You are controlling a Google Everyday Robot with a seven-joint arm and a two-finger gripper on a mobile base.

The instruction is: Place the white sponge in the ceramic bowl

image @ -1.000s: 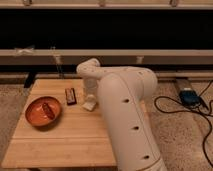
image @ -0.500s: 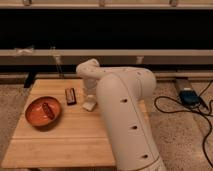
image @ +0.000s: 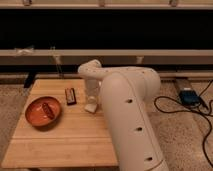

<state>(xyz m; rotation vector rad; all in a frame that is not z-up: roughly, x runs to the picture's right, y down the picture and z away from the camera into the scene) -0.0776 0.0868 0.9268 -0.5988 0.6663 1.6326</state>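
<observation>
End effector (image: 91,99) right over white sponge (image: 90,107) on wooden tabletop (image: 60,145), just right of dark bar (image: 71,96); clenched or released, impossible to tell. Orange dish (image: 35,116) near tabletop's left edge, apart from both.

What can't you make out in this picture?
Gripper, down at the table right of the dark bar: its hold on the white sponge is unclear.
Object in the orange dish: too small to identify.
</observation>
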